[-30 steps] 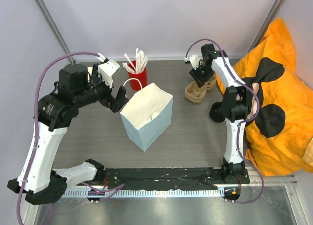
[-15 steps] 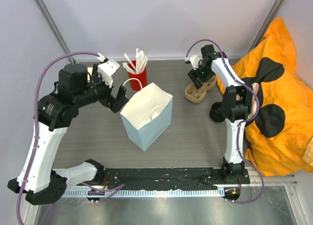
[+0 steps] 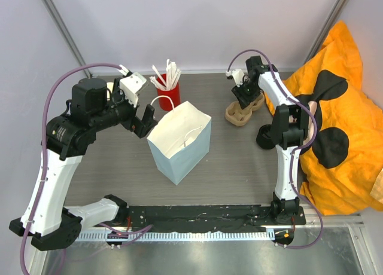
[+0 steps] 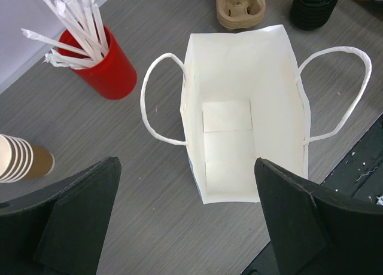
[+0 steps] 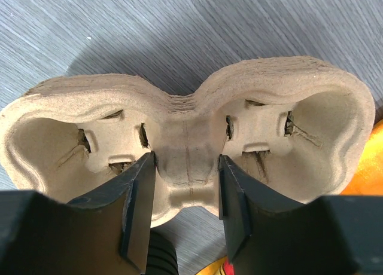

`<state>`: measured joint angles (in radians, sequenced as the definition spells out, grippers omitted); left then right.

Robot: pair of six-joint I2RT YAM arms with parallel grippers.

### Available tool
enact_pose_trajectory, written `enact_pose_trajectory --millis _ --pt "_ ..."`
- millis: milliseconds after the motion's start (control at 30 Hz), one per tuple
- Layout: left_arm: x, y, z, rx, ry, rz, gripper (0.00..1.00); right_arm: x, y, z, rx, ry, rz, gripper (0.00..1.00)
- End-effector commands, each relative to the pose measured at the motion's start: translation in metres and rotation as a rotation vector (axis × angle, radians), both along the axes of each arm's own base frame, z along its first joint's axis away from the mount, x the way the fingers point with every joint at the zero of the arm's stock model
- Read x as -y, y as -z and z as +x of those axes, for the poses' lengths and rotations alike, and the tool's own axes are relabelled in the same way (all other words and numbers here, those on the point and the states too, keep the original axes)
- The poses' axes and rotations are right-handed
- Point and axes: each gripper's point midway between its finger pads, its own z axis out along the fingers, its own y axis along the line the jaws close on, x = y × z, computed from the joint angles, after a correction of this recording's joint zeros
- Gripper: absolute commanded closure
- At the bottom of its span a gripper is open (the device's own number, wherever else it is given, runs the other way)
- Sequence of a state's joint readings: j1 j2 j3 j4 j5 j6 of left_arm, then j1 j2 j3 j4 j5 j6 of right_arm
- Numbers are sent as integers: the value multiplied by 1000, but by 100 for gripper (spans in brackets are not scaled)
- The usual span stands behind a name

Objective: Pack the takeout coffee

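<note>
Nothing packed yet: white bag [image 4: 239, 78] stands empty under the wide-spread, empty left hand [image 4: 188, 227]; tan takeout cup [image 4: 27, 158] sits outside it on the worktop [image 4: 149, 227]; right hand [image 5: 187, 185] straddles the cup carrier [image 5: 311, 125], grip undeterminable.

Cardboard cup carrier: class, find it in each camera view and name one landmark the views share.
Top external: cardboard cup carrier at the table's far right, under the right pincer.
Left wrist: top edge, beyond the white paper bag.
Right wrist: fills the picture, its middle between the fingers.
Shared landmark: grey wood-grain table.
</note>
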<state>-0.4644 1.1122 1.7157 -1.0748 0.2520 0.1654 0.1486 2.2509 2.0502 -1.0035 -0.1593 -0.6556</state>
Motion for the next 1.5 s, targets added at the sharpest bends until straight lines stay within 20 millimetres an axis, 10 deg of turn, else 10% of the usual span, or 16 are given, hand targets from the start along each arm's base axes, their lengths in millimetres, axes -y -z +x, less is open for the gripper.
enact_pose_trajectory --millis 0,733,1467 --pt "-1 -7 -3 26 6 -21 0 -3 -38 7 90 -4 27 57" --pt "0 -5 -4 21 12 -23 0 -5 -87 11 184 -2 50 56" --pt "-2 -9 -7 31 11 -28 0 -1 -45 8 144 87 44 54"
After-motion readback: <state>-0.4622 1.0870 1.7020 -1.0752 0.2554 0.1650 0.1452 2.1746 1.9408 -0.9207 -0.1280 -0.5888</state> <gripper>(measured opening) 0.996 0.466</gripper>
